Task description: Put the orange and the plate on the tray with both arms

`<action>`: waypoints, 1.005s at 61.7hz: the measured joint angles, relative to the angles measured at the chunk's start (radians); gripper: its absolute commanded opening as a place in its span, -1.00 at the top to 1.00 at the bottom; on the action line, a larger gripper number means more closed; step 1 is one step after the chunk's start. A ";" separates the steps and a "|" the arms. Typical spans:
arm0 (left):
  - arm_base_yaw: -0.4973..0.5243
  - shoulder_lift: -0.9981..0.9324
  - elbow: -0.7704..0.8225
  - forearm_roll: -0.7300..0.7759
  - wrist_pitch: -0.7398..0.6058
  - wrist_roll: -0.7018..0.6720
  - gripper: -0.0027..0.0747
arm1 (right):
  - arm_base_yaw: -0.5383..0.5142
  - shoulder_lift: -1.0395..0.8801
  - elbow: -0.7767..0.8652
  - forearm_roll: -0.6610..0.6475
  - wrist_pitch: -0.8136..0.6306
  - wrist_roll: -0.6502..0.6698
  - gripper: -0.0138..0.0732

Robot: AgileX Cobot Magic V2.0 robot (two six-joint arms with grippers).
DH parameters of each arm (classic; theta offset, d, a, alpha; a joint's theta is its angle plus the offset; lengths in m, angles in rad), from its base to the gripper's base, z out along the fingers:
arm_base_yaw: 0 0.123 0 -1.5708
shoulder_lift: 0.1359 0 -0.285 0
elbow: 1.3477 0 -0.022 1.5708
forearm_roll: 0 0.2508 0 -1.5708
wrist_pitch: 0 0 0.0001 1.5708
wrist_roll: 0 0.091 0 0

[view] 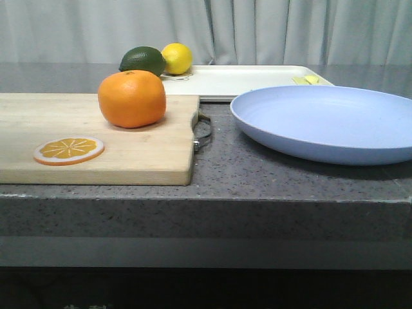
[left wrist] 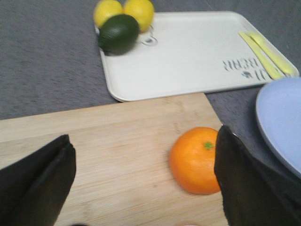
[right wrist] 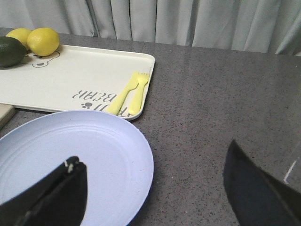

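Note:
The orange (view: 132,98) rests on a wooden cutting board (view: 129,154) at the left. The lavender plate (view: 328,122) lies on the counter at the right. Behind both lies the cream tray (view: 244,80). Neither gripper shows in the front view. In the left wrist view my left gripper (left wrist: 143,141) is open above the board, and the orange (left wrist: 195,160) sits just inside one finger (left wrist: 249,183), partly hidden by it. In the right wrist view my right gripper (right wrist: 154,155) is open astride the plate's (right wrist: 108,150) rim, one finger over the plate and the other over the counter.
An orange slice disc (view: 69,150) lies on the board's near left. A dark green lime (view: 143,60) and two lemons (view: 177,58) sit at the tray's left end. Yellow cutlery (right wrist: 131,92) lies at the tray's right end. The board's metal handle (view: 203,132) faces the plate.

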 measured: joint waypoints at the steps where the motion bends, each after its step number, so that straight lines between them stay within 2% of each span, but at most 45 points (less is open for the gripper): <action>1: -0.016 0.029 -0.025 0.002 0.017 0.000 -0.56 | 0.000 0.000 0.000 0.000 0.000 0.000 -0.70; 17: -0.139 0.345 -0.323 0.032 0.241 0.002 -0.56 | 0.000 0.000 0.000 0.000 0.000 0.000 -0.70; 36: -0.156 0.608 -0.626 0.038 0.521 0.002 -0.56 | 0.000 0.000 0.000 0.000 0.001 0.000 -0.70; 44: -0.156 0.681 -0.683 0.038 0.609 0.002 -0.56 | 0.000 0.000 0.000 0.000 0.001 0.000 -0.70; 62: -0.156 0.774 -0.702 0.042 0.666 0.004 -0.56 | 0.000 0.000 0.000 0.000 0.001 0.000 -0.70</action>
